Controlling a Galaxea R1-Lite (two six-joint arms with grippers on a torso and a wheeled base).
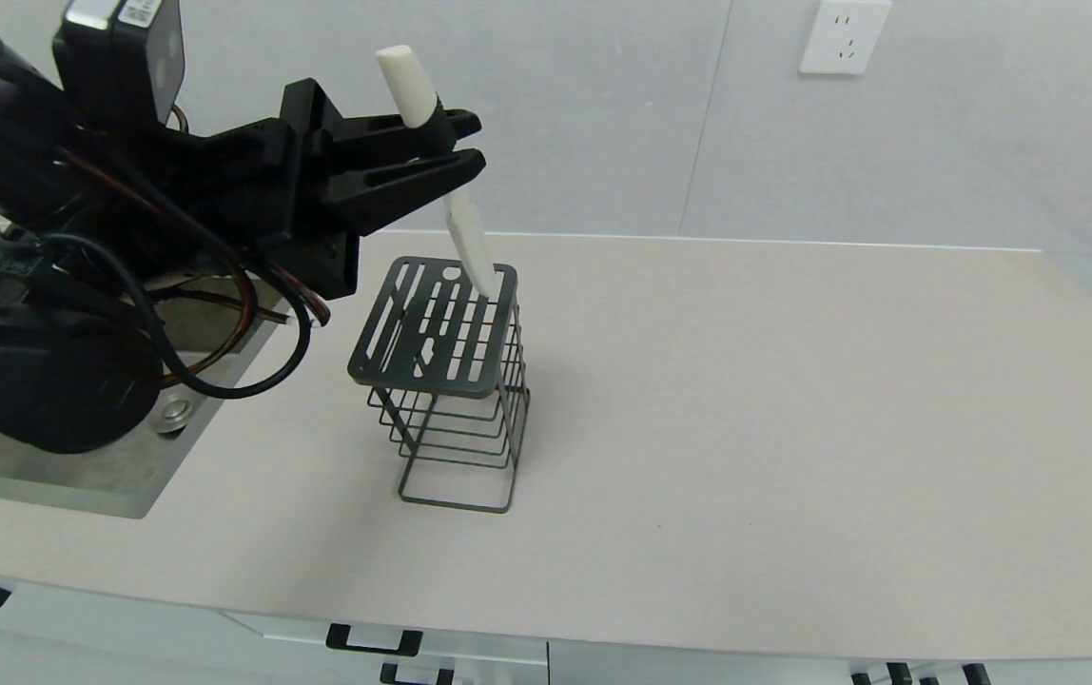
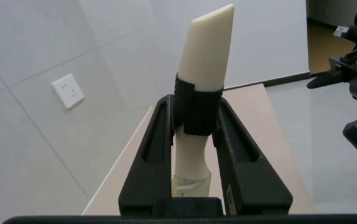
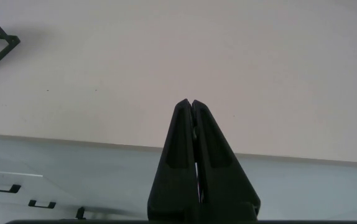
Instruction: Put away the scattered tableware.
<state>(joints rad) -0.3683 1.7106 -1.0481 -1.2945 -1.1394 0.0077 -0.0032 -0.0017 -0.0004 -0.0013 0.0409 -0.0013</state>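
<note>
Pale beige countertop [image 1: 793,400] runs against grey tiled wall [image 1: 603,114]. White wall socket [image 1: 843,36] high on wall, above counter's far right part. Steel sink [image 1: 80,476] recessed in counter at left, partly hidden. Black drawer handles [image 1: 373,639] below counter's front edge.

White knife [image 1: 468,243], handle uppermost, tilted, clamped in left pincer [image 1: 476,141]; tip at slotted top of upright wire rack [image 1: 441,333].

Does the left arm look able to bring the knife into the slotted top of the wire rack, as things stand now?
Probably yes. The left gripper is shut on the knife, whose tip points down right at the slotted top of the wire rack, and nothing stands between them.
</note>
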